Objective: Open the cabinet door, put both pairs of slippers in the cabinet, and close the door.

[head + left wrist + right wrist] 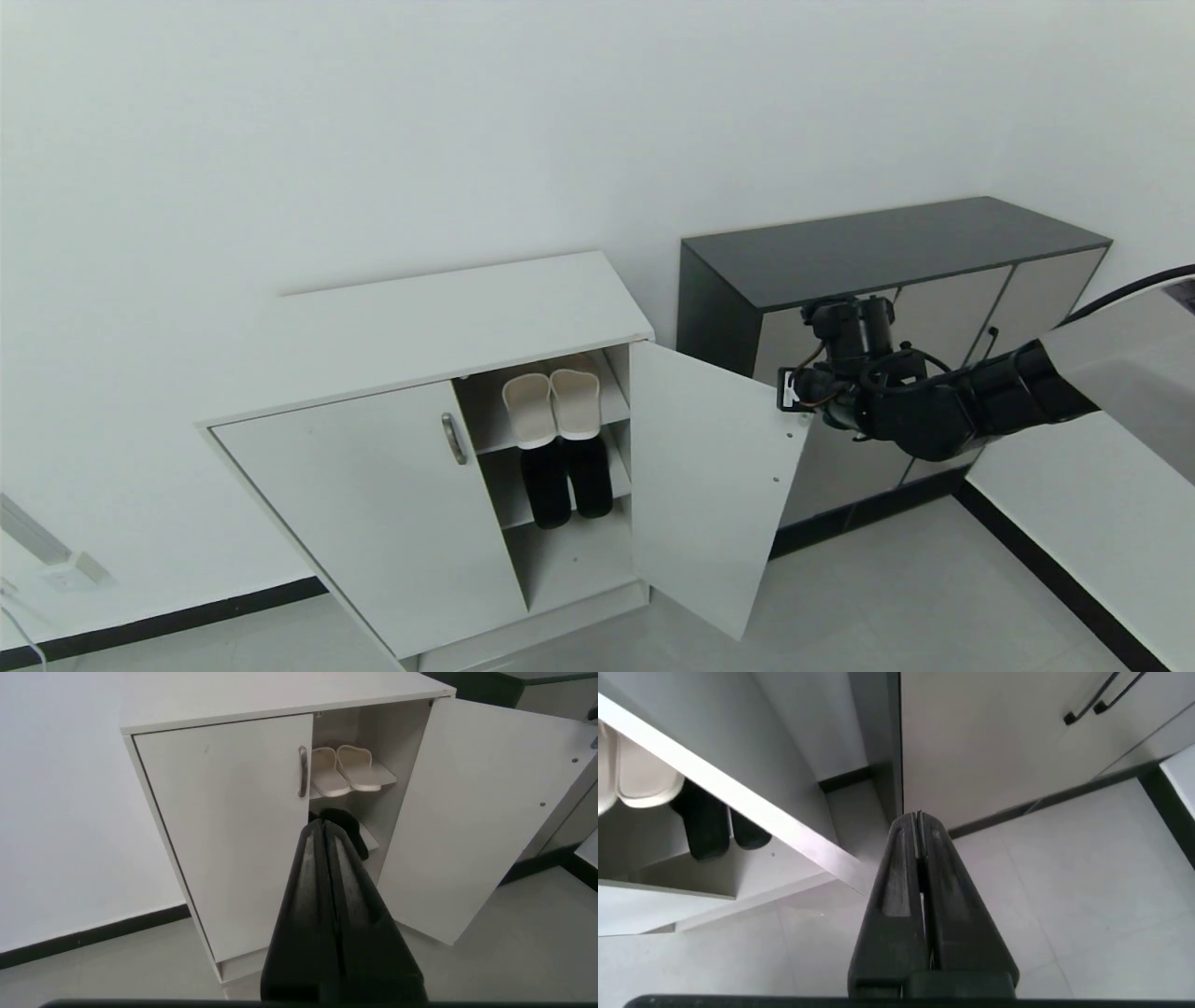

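A plain white wall (373, 140) runs across the back. Against it stands a dark cabinet with a flat black top and pale grey doors (887, 243). Its doors are shut, and they have thin black handles (1092, 700). A black strip (168, 621) runs along the bottom of the wall, where it meets the floor. The floor is made of smooth light grey tiles (887, 607). Low on the wall at the left is a small white box (70, 574), with a white strip (28, 532) slanting up from it. On the right is another white wall (1102, 523) with the same black strip at its foot.
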Motion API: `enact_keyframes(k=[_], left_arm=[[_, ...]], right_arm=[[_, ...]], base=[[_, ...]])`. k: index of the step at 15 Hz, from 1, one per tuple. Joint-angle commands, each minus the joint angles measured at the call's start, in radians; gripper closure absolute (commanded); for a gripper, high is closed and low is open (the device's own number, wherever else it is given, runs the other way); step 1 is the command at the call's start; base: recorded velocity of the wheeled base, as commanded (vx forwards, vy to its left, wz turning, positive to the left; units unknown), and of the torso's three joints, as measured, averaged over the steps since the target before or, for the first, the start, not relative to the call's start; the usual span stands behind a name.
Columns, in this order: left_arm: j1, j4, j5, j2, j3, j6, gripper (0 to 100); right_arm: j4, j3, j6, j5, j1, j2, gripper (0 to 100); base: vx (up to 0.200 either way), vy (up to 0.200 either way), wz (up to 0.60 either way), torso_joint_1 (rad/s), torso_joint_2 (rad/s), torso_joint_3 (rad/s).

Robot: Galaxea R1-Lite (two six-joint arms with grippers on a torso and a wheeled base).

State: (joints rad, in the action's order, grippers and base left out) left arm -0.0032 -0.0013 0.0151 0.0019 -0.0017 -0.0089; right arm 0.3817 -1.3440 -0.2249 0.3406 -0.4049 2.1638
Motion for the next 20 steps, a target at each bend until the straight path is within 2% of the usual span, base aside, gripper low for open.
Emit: enact_keyframes(k=[1,5,14,20], left_arm=[[0.0,0.0,0.0,0.0,0.0,0.0,100],[0.0,0.0,0.0,0.0,0.0,0.0,100],[0.0,0.0,0.0,0.0,0.0,0.0,100],[0.0,0.0,0.0,0.0,0.0,-0.005,100]], right_arm=[[-0.001,0.002,0.001,0.0,0.0,0.004,100],[-0.001,0.026,0.002,0.001,-0.015,-0.016,100],[0.025,0.206,-0.001,0.009,-0.235,-0.162,100],[0.063,0.229,0.001,0.001,-0.241,-0.137,100]], base=[[0.0,0.0,0.0,0.0,0.0,0.0],[0.0,0.0,0.0,0.0,0.0,0.0],[0.0,0.0,0.0,0.0,0.0,0.0],[0.0,0.0,0.0,0.0,0.0,0.0]])
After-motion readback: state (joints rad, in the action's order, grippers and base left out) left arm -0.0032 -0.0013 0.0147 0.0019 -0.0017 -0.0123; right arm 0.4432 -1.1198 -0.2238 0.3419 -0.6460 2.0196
